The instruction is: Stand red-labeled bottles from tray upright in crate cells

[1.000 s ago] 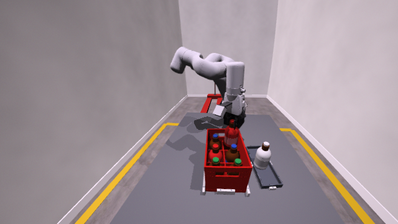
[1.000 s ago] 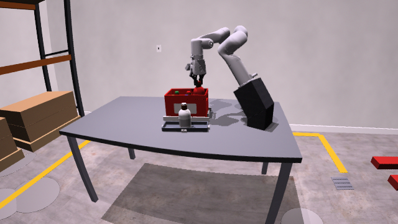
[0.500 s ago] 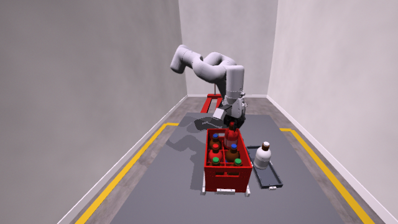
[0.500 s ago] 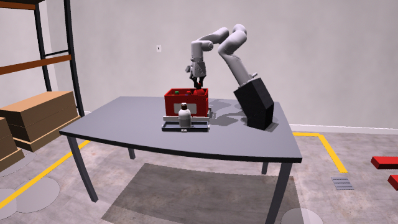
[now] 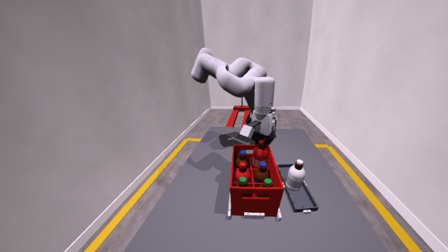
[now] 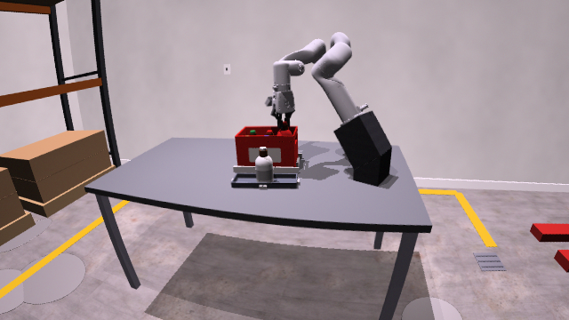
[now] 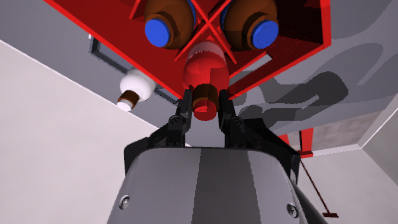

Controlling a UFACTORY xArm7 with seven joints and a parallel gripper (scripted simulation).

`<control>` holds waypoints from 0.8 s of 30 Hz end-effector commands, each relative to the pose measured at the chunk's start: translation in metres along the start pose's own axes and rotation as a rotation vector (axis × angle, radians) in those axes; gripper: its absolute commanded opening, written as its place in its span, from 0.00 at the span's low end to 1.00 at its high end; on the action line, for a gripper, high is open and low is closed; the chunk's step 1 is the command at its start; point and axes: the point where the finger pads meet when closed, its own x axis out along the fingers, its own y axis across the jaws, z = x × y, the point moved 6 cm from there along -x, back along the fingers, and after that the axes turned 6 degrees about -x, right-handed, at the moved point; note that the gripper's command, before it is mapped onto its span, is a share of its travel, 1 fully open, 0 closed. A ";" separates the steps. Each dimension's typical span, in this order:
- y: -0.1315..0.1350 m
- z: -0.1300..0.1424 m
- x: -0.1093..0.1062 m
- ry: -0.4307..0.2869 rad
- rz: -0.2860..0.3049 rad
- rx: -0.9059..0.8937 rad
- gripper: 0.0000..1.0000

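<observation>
My gripper (image 7: 205, 98) is shut on the neck of a red-labeled bottle (image 5: 260, 154) and holds it upright, partly down in the far right cell of the red crate (image 5: 255, 183); it also shows in the wrist view (image 7: 205, 75). Another red-labeled bottle (image 5: 242, 172) stands in the crate's left column. Two blue-capped brown bottles (image 5: 262, 171) (image 5: 241, 158) and two green-capped ones (image 5: 267, 183) (image 5: 242, 181) stand in other cells. A white-labeled bottle with a white cap (image 5: 295, 175) stands upright on the dark tray (image 5: 300, 193) to the right of the crate. My gripper also shows in the side view (image 6: 283, 121).
The crate sits on a pale base on the grey table (image 6: 267, 178). The arm's dark pedestal (image 6: 364, 147) stands behind the crate. A shelf rack with cardboard boxes (image 6: 53, 160) stands off the table to the left.
</observation>
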 end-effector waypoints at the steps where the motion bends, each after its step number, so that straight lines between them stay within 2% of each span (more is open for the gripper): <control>1: 0.000 -0.001 0.002 0.002 -0.001 0.000 0.00; 24: 0.000 -0.001 0.005 0.002 -0.001 0.000 0.00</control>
